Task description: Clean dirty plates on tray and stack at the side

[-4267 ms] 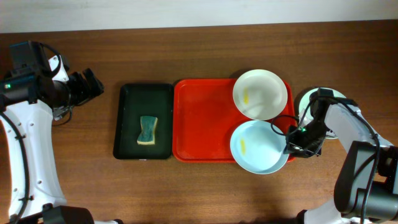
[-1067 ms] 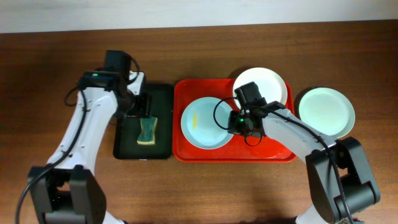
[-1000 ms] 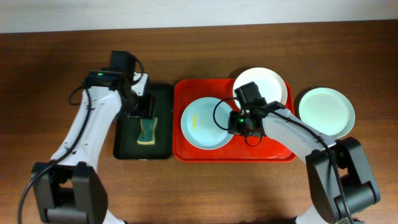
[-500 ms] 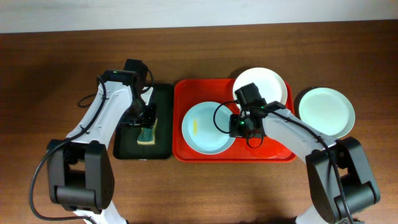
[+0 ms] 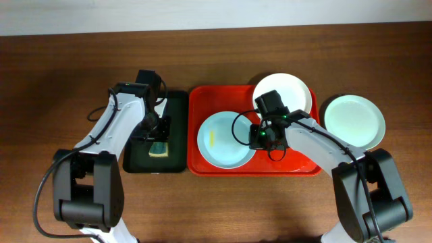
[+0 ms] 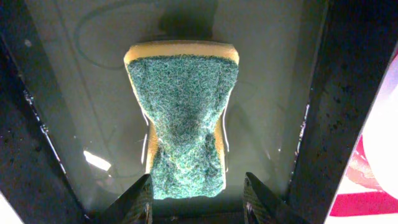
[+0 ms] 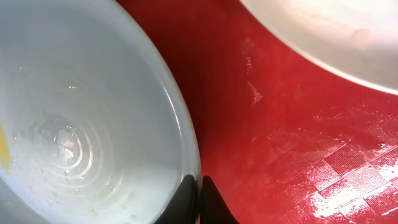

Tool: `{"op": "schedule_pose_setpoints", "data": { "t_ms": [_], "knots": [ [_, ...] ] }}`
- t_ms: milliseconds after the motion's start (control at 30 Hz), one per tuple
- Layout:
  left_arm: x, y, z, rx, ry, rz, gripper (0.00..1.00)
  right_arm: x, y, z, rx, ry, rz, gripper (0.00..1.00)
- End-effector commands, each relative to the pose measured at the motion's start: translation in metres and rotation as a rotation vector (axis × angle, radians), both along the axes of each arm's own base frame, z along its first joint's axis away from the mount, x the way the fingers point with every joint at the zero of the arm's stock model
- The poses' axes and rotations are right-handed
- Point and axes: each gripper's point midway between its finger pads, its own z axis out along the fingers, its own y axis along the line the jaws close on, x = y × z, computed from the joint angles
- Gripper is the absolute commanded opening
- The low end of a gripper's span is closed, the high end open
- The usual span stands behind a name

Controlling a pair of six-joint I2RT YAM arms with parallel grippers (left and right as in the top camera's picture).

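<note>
A pale blue plate (image 5: 226, 138) with a small yellow smear lies in the left half of the red tray (image 5: 202, 98). My right gripper (image 5: 260, 137) is shut on its right rim; up close the fingertips (image 7: 199, 186) pinch the plate's edge (image 7: 81, 124). A white plate (image 5: 283, 94) sits at the tray's far right corner. A pale green plate (image 5: 354, 121) rests on the table, right of the tray. My left gripper (image 5: 160, 133) hangs low over the green-topped yellow sponge (image 6: 183, 118), jaws open (image 6: 198, 202), the sponge's near end between the fingertips.
The sponge (image 5: 160, 148) lies in a wet dark green-black tray (image 5: 177, 108) directly left of the red tray. The white plate's rim (image 7: 329, 31) is close to my right fingers. Bare wooden table surrounds both trays.
My left gripper has come down onto the dark tray and now straddles the sponge's end, its jaws narrower than before. The right gripper has moved the blue plate from the tray's near right corner to its left half.
</note>
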Motion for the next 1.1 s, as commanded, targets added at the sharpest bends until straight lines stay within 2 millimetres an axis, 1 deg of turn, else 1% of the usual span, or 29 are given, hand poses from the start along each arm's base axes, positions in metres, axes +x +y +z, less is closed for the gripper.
{"op": "schedule_pose_setpoints", "data": {
  "t_ms": [0, 100, 200, 300, 467, 633, 733, 800, 900, 967, 1067],
  "knots": [
    [-0.002, 0.002, -0.007, 0.002, 0.008, 0.014, 0.43, -0.004, -0.002, -0.004, -0.005, 0.017, 0.002, 0.04],
    [-0.002, 0.002, -0.017, 0.0, -0.005, 0.014, 0.37, -0.004, -0.002, -0.004, -0.005, 0.016, 0.002, 0.04],
    [-0.003, 0.003, -0.029, 0.005, -0.022, 0.014, 0.4, -0.004, -0.002, -0.004, -0.005, 0.016, 0.002, 0.04],
    [-0.001, 0.005, -0.033, 0.009, -0.037, 0.015, 0.38, -0.004, -0.002, -0.004, -0.005, 0.016, 0.002, 0.04],
    [0.003, 0.004, -0.032, 0.006, -0.051, 0.015, 0.39, -0.004, -0.003, -0.004, -0.006, 0.019, 0.002, 0.04],
    [0.006, 0.002, -0.025, -0.003, -0.052, 0.015, 0.39, -0.006, -0.003, -0.005, -0.01, 0.028, 0.002, 0.04],
    [0.008, 0.004, -0.025, -0.001, -0.057, 0.02, 0.34, -0.006, -0.003, -0.005, -0.01, 0.028, 0.002, 0.04],
    [0.008, 0.006, -0.025, -0.001, -0.056, 0.027, 0.34, -0.006, -0.003, -0.005, -0.01, 0.028, 0.002, 0.04],
    [0.009, 0.011, -0.025, -0.003, -0.056, 0.043, 0.3, -0.006, -0.003, -0.005, -0.009, 0.027, 0.002, 0.05],
    [0.01, 0.013, -0.025, -0.005, -0.058, 0.052, 0.31, -0.006, -0.003, -0.005, -0.009, 0.027, 0.002, 0.05],
    [0.011, 0.012, -0.025, -0.018, -0.06, 0.055, 0.35, -0.006, -0.003, -0.005, -0.009, 0.027, 0.002, 0.05]
  ]
}}
